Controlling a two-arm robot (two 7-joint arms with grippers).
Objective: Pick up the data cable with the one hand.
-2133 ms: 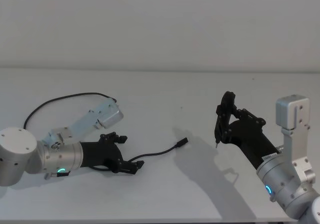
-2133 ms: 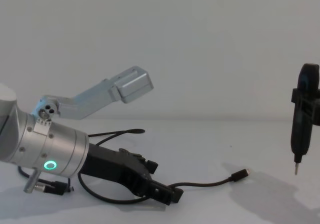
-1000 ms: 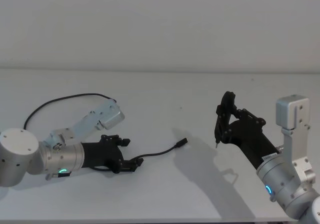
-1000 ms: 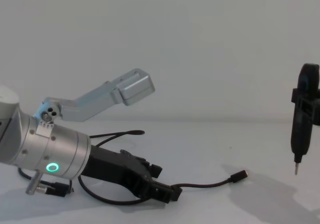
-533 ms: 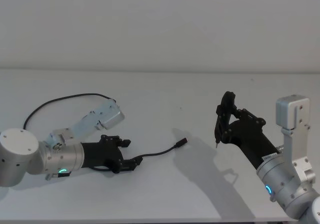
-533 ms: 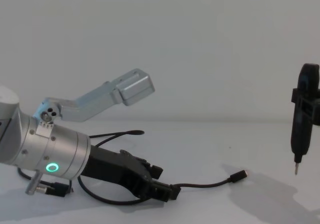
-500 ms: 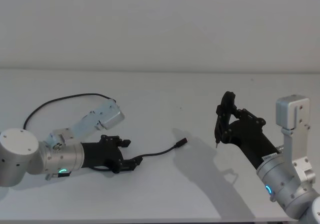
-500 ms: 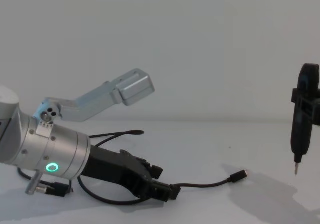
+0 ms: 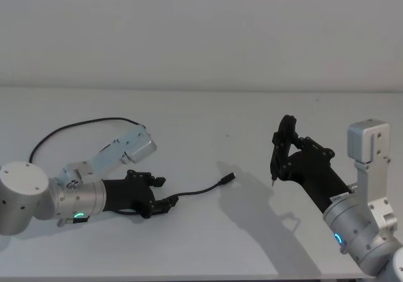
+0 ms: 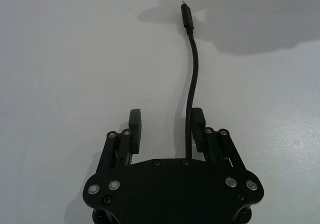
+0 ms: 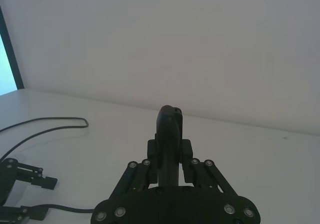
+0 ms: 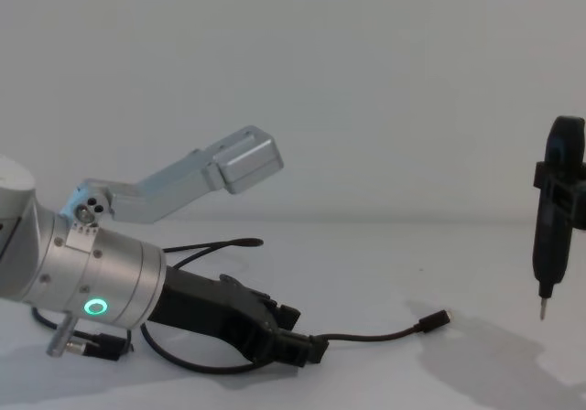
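The data cable is a thin black cord lying on the white table. One metal-tipped plug points right, and the cord loops back in an arc behind my left arm. My left gripper lies low on the table, open, its fingers astride the cable. In the left wrist view the cable runs out between the fingers, close against one finger. In the chest view the plug rests to the right of the left gripper. My right gripper hangs raised at the right, shut on a narrow black tool.
A plain grey wall rises behind the table's far edge. The tool's metal tip hangs above the tabletop. A shadow falls between the plug and the right arm.
My left gripper has stayed in place and its fingers have narrowed around the cable. The plug has slid slightly left. The right arm has not moved.
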